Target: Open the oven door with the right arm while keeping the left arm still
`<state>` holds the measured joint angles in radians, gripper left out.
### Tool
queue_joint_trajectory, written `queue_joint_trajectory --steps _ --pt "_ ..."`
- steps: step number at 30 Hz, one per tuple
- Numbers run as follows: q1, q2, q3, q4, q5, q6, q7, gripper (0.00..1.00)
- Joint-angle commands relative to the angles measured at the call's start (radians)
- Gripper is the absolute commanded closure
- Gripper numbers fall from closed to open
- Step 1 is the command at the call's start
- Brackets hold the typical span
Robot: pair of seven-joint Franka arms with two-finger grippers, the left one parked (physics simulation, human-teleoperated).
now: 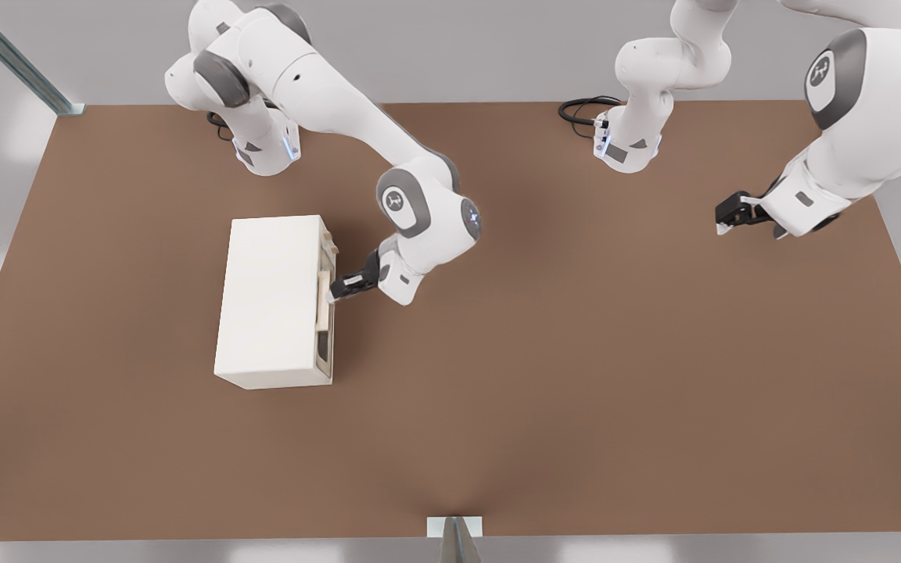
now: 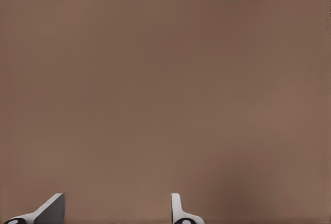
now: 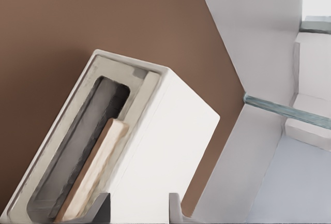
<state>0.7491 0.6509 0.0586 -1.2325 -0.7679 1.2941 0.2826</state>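
The right arm's black two-finger gripper [image 1: 335, 295], fingers spread apart, hovered at the tan bar handle [image 1: 324, 298] of the boxy cream-white oven's door [image 1: 327, 293] on the brown table [image 1: 576, 352].

Light is bright, even and diffuse, falling from overhead. The brown counter [image 1: 576, 375] carries only soft, blurred-edged shadows: a dim patch beside the right arm [image 1: 411, 211] toward three o'clock in the front view, and a narrow dark strip along the oven [image 1: 271, 301] at its door side, under the pincer [image 1: 335, 295]. Pale glossy patches of reflected light lie on the grey floor at the nine and six o'clock edges. The oven's top is nearly washed out. All three views look slightly soft and smeared, with no edge bending; the left wrist view shows flat brown, faintly darker toward five o'clock.
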Motion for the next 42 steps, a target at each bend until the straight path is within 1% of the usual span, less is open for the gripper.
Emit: queue_joint_trajectory --steps 1,5,9,16,35,36,37,39,41,42 --pt "-0.002 0.007 -0.014 -0.005 -0.024 -0.110 0.389 0.79" --pt "-0.002 0.067 -0.014 -0.007 -0.010 -0.088 0.391 0.79" --pt "-0.033 0.072 -0.014 -0.007 0.029 -0.088 0.391 0.79" --pt "-0.028 0.121 -0.014 -0.007 0.071 -0.055 0.428 0.79" --pt "-0.031 0.148 -0.022 -0.015 0.070 -0.039 0.431 0.79" --pt "-0.022 0.148 -0.019 0.002 0.091 -0.026 0.473 0.79" --pt "-0.008 0.151 -0.014 0.031 0.142 0.010 0.532 0.79" --pt "0.035 0.190 -0.013 0.102 0.274 0.116 0.710 0.79" --pt "0.052 0.216 -0.017 0.183 0.464 0.263 0.944 0.79" --pt "0.039 0.197 -0.075 0.212 0.634 0.320 0.989 0.79"
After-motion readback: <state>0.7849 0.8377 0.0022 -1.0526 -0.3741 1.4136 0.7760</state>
